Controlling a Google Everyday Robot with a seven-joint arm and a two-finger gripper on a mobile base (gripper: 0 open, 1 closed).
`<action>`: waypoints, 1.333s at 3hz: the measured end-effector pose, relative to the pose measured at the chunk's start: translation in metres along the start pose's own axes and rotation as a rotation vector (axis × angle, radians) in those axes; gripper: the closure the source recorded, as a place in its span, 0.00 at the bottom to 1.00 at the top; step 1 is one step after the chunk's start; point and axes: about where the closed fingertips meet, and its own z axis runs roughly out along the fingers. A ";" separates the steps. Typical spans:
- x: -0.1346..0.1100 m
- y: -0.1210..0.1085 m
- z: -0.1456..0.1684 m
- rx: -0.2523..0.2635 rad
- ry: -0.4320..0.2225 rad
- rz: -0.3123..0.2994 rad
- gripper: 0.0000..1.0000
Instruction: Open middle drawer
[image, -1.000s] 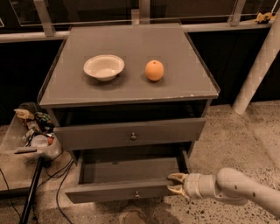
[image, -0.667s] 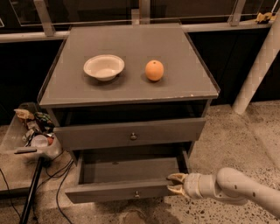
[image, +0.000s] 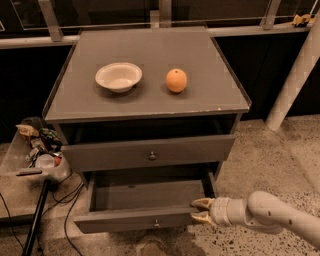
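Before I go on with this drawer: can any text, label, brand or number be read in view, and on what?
None can be read.
The cabinet, middle drawer, bowl and orange bear no markings.
The clutter in the bin at left may carry labels, but they are too blurred to read.
The gripper, at the open middle drawer's right front corner, shows no text.
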 end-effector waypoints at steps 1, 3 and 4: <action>0.000 0.000 0.000 0.000 0.000 0.000 0.36; 0.012 0.015 -0.006 0.001 -0.016 0.019 0.81; 0.008 0.015 -0.010 0.001 -0.016 0.019 1.00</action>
